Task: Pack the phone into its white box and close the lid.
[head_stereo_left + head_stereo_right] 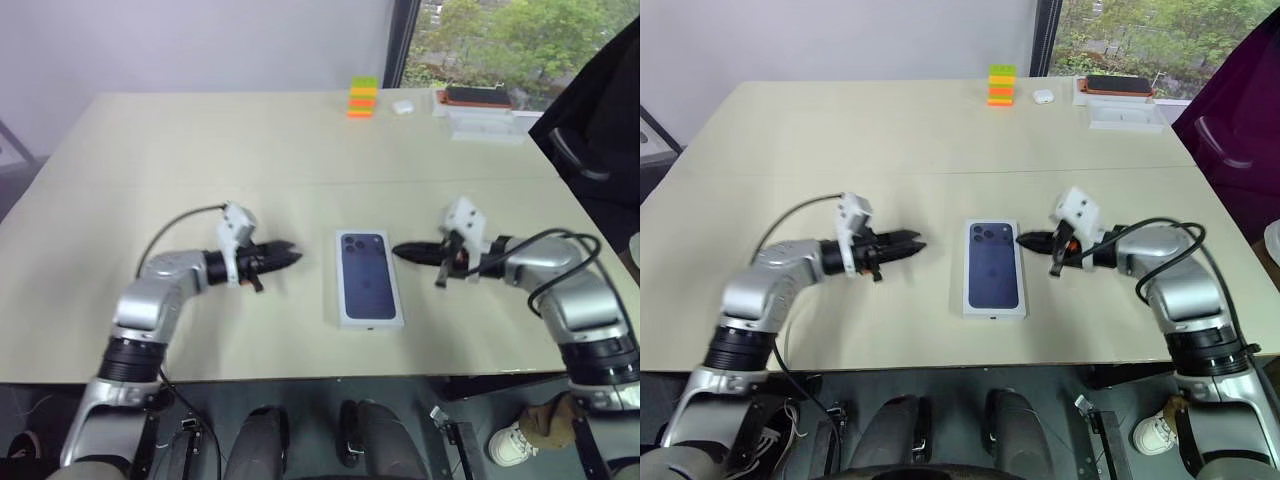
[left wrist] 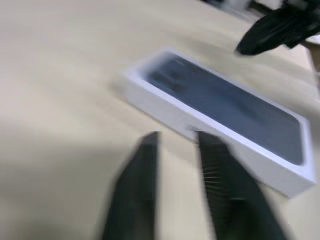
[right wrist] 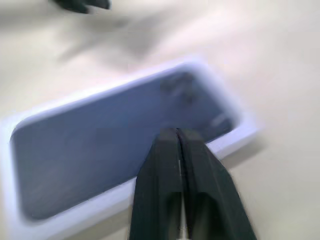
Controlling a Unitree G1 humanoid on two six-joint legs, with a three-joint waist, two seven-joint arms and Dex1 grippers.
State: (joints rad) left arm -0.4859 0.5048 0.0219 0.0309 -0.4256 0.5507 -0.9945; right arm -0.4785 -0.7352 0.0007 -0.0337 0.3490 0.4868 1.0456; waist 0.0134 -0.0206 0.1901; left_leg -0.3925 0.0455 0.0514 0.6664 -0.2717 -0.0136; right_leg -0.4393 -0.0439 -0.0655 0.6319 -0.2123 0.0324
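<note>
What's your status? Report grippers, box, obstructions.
Left gripper open, empty, beside the white box. Right gripper shut, empty, at its other side. Lid on, picture up. Nothing in the way.

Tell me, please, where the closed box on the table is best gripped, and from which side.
Probably across its two long walls, near the middle, coming down from above. The closed box lies flat on the table, so only its walls offer a pinch, and its narrow width suits the fingers best.
</note>
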